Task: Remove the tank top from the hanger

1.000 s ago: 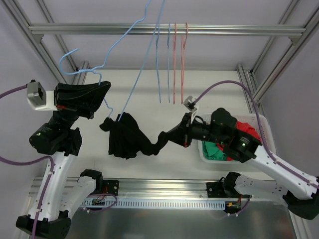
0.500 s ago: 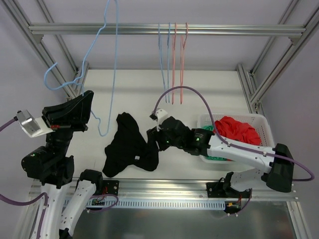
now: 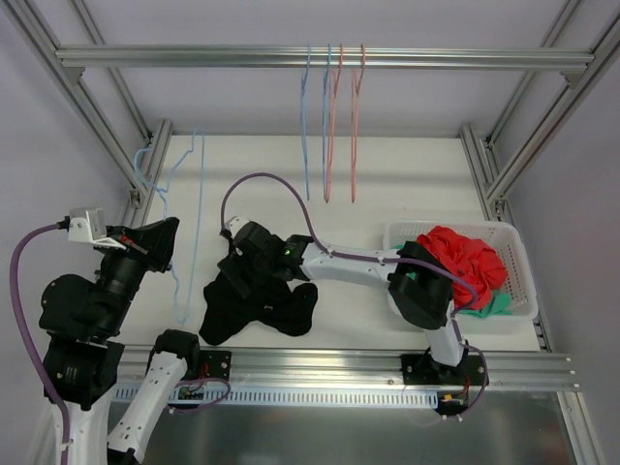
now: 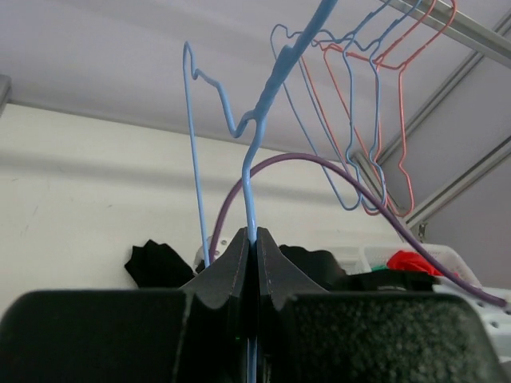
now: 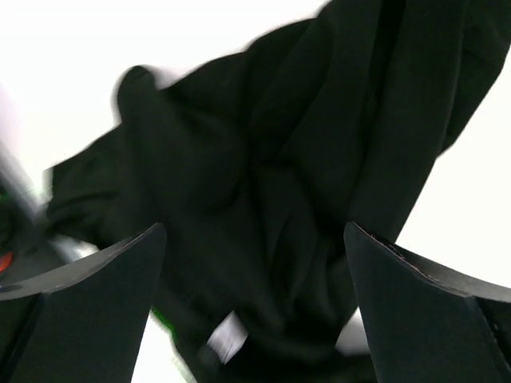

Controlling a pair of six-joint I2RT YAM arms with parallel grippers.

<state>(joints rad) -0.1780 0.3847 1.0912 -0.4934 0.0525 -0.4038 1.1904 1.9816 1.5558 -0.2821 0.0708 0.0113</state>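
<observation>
**A:** How do the grippers stand?

**B:** The right gripper (image 5: 251, 233) is spread wide and grips nothing. It hangs right above the tank top (image 3: 260, 300). The left gripper (image 4: 255, 239) is clenched on the wire of the blue hanger (image 4: 251, 195), held up to the left of the tank top.

**A:** And the garment itself?

**B:** It lies crumpled on the table (image 3: 407, 184), and the hanger looks to be out of it, though its lower end hangs close by the tank top's left edge.

**A:** So how should it finish well?

**B:** Probably by lifting the right arm straight up off the tank top, jaws kept wide so no fold catches. The left arm should carry the hanger further from the tank top, not across it. The basket (image 3: 524, 286), well right of the tank top, needs no attention.
</observation>
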